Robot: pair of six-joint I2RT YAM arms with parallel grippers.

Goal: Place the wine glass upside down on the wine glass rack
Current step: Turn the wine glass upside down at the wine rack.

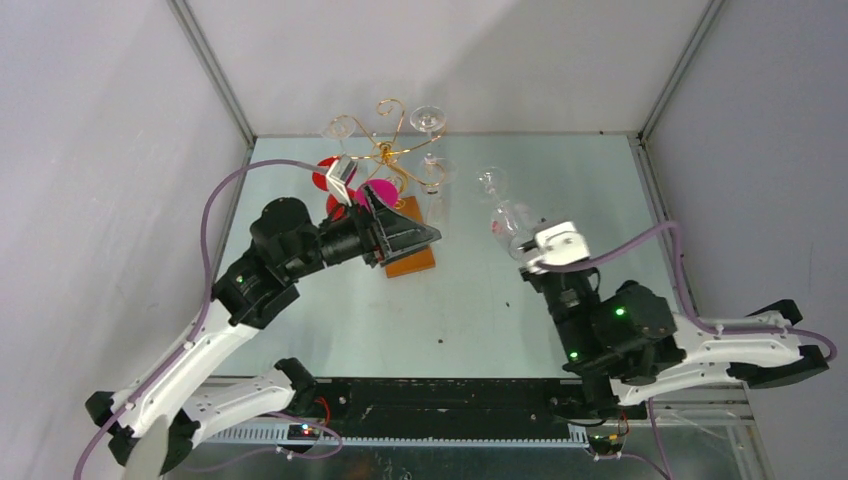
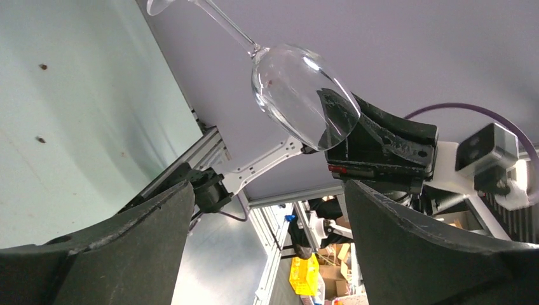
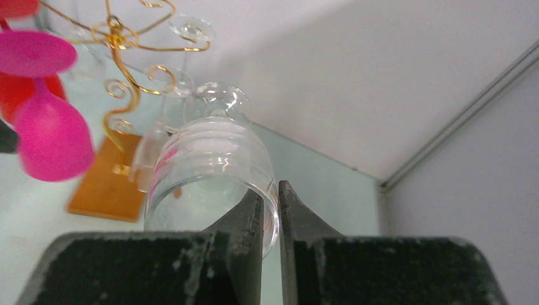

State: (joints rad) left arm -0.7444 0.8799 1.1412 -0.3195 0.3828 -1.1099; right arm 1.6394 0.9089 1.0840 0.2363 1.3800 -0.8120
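Glass (image 1: 508, 220) hangs tilted in the air at about 2 o'clock on the table, its rim wall pinched between the fingers of my right gripper (image 3: 271, 206). The foot points off toward 11 o'clock. I judge that rim grip leaves the stem free for a hook. Rack (image 1: 392, 150) stands at 10 o'clock from it, well apart, with a pink glass (image 3: 51, 136) hanging there. My left gripper (image 2: 267, 190) gapes wide and empty high up near the rack, probably to steady it.
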